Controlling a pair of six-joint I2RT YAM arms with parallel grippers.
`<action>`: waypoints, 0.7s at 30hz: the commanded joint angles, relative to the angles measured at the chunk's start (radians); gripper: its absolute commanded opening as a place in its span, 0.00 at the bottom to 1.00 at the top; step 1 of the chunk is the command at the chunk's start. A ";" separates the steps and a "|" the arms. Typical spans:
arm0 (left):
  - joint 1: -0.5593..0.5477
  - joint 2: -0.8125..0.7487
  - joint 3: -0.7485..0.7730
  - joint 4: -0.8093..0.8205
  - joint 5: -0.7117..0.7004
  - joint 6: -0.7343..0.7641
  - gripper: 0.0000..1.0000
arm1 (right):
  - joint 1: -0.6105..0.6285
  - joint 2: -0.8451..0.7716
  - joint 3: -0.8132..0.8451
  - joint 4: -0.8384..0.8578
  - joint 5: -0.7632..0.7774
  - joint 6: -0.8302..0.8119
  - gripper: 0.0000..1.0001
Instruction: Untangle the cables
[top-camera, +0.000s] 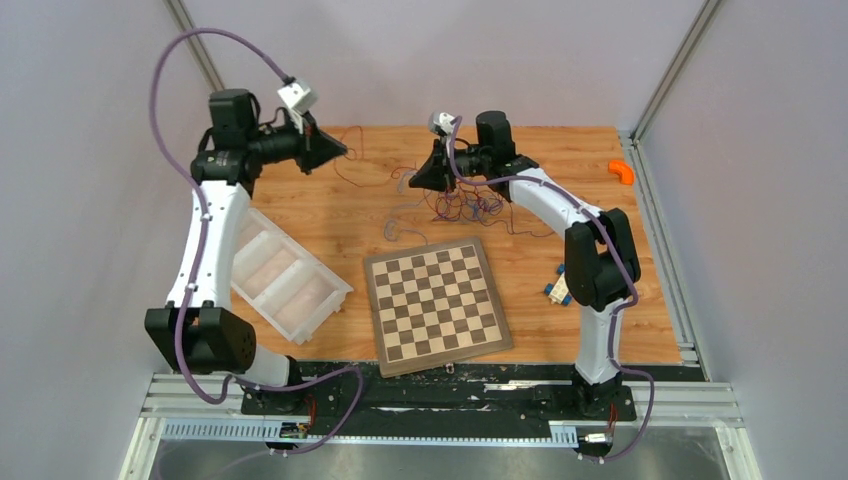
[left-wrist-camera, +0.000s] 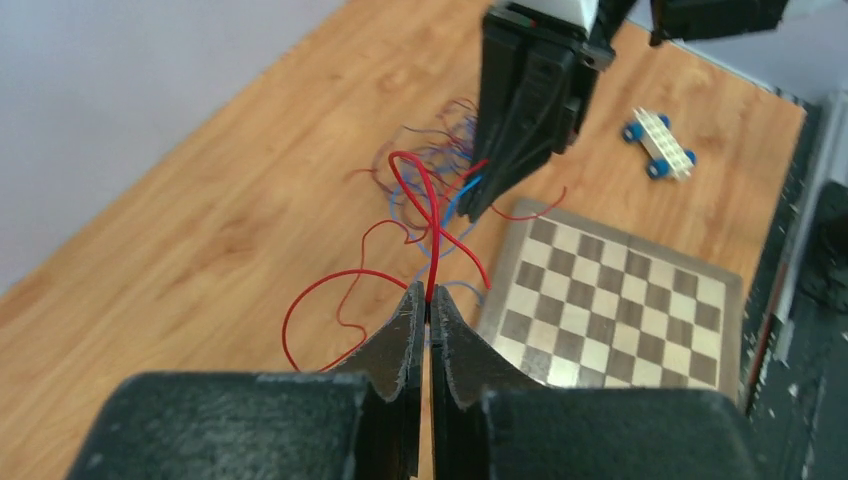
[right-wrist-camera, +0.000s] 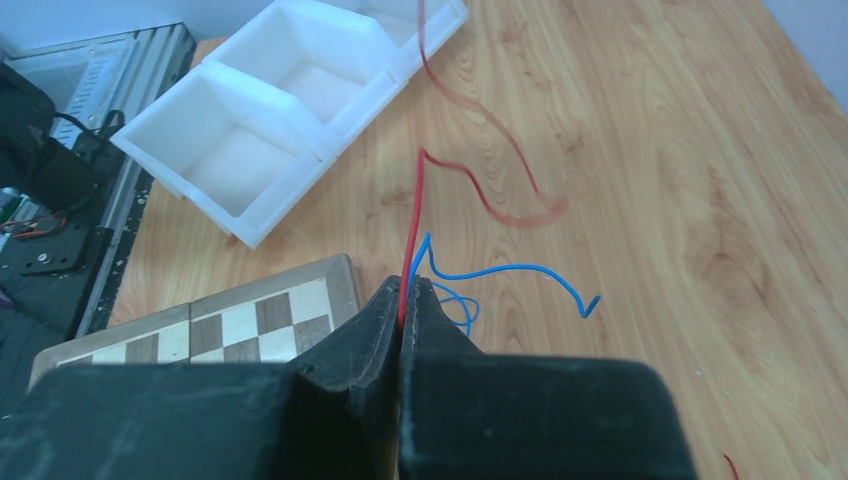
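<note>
The cables (top-camera: 468, 206), a loose knot of red, blue and dark strands, sprawl across the wooden table (top-camera: 570, 165) just beyond the chessboard (top-camera: 435, 300). The left gripper (left-wrist-camera: 427, 296) is pinched tight on a red wire (left-wrist-camera: 428, 205), the right gripper (right-wrist-camera: 405, 292) on red and blue strands. Pulling apart too hard could cinch the knot or slip a strand free; open wood lies toward the far wall, while the white tray (top-camera: 285, 278) hems the left.

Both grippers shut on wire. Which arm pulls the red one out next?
Probably left: the left gripper apparently pinches only the red wire, away from the tangle; the right gripper clamps red plus blue wire beside it.
</note>
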 joint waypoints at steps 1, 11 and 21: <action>-0.095 0.045 -0.049 -0.044 0.054 0.179 0.07 | 0.039 -0.051 0.044 0.004 -0.064 -0.005 0.00; -0.244 0.113 -0.110 0.006 0.022 0.231 0.13 | 0.081 -0.098 0.013 0.004 -0.073 -0.014 0.00; -0.251 0.166 -0.090 -0.056 0.016 0.281 0.32 | 0.088 -0.112 0.015 0.003 -0.080 -0.036 0.00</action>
